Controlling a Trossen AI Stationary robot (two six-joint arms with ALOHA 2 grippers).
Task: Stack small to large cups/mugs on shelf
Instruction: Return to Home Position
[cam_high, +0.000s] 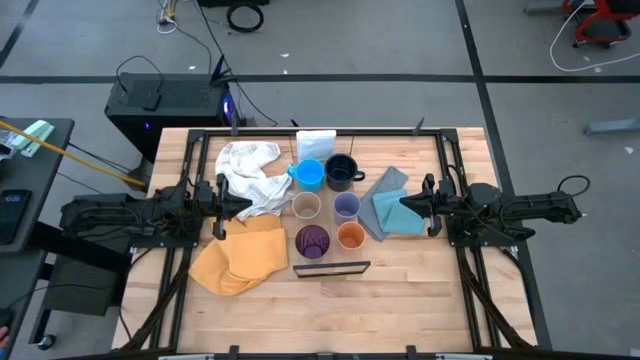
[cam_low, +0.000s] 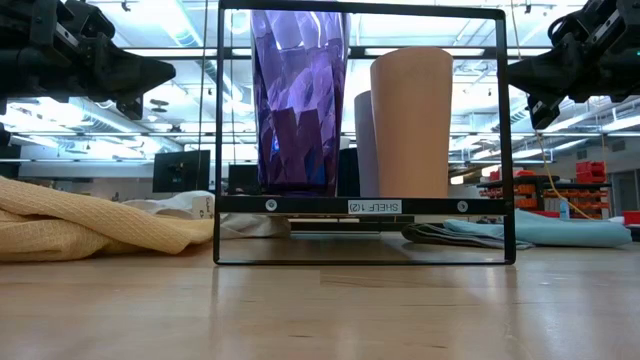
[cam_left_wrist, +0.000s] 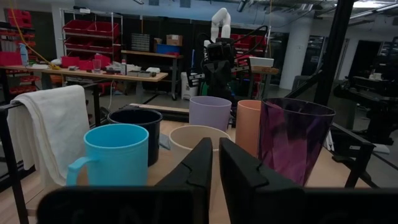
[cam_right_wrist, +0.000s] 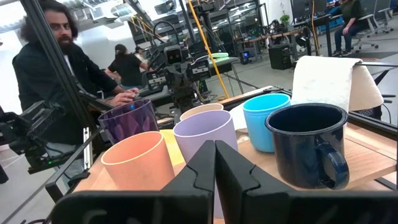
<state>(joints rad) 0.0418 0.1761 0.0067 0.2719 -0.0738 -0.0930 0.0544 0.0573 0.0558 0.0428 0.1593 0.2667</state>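
The counter carries one shelf, five cloths and six cups, with two arms lying level at either side of them.

The left pincer hangs over the white cloth and the right pincer over the blue cloth. Both are well apart from the cups. In its wrist view each is closed to a mere sliver and grips nothing. A third cloth, the yellow cloth, lies crumpled on the left near the shelf's black frame.

The six cups stand upright on the shelf in two columns of three, close together. From the frame end backward, the left column is the dark purple tumbler, the tan cup and the light blue mug. The right column is the orange cup, the lavender cup and the navy mug. One small white cloth hangs just beyond the mugs.

From above, the open mouths show only each cup's own inside.

The low view sees just the tumbler, the orange cup and a strip of lavender behind them, framed by the black metal. It alone reads a small label on the crossbar.

The wrist views show the second white cloth draped over a black bar, which looks flat from overhead. The right wrist view also catches a person in a dark jacket beyond the counter.
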